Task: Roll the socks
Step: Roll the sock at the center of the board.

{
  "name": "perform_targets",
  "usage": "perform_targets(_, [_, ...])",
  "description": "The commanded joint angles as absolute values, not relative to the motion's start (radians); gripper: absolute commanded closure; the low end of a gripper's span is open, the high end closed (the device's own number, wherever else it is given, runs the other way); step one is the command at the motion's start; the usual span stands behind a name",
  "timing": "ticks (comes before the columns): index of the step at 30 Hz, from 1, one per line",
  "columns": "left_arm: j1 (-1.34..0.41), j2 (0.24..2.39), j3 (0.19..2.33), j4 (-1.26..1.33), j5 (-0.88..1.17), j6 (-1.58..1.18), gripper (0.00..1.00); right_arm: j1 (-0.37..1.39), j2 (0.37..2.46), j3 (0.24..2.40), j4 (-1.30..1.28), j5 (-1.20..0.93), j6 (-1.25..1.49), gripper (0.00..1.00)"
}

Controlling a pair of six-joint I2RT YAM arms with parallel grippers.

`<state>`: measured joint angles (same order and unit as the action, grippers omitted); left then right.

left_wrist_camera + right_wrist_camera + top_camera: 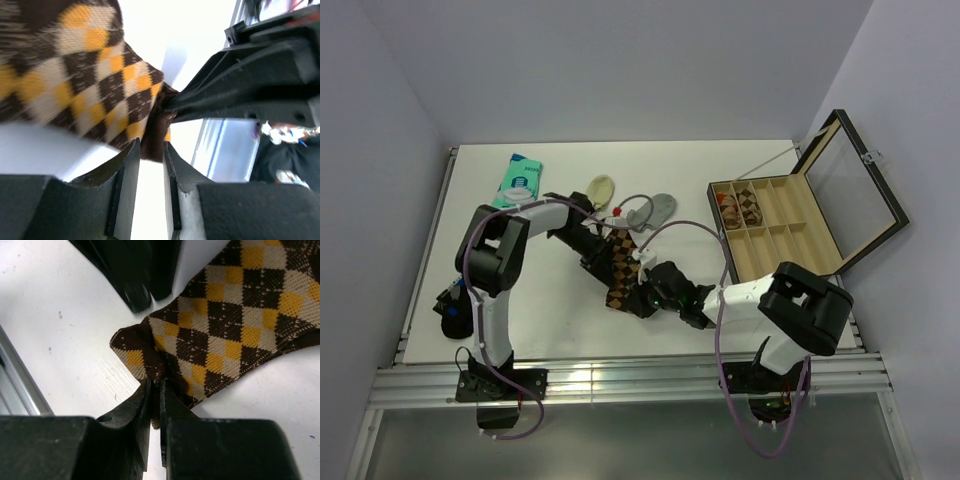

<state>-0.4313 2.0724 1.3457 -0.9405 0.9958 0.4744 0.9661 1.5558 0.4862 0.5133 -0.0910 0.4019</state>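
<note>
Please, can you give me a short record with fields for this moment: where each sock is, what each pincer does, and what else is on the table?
argyle sock: middle of the table, near end held by the right pincer
left pincer: opening at a dark edge of the argyle sock
right pincer: shut on the sock's corner
grey sock: loose, far side, untouched
cream sock: loose, left of the grey one
teal packet: far left, flat
wooden box: right side, lid open, patterned rolls in its far left compartments
</note>
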Motion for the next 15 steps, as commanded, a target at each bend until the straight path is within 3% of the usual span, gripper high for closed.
perform_targets(1, [-0.376, 1.985, 1.302, -0.813, 1.052, 0.417, 0.69, 0.917, 1.552, 0.494, 0.395, -0.191, 0.433, 0.96])
perform_targets(8, [-0.337, 1.733, 1.130, -0.568, 0.925, 0.361, 0.68, 0.836, 1.612, 0.599, 0.237, -0.352, 0.482, 0.95])
perform_targets(15, [-0.391, 1.458, 0.928, -0.315, 0.698, 0.388, 0.57, 0.746, 1.738, 0.771, 0.008, -0.570, 0.508, 0.94])
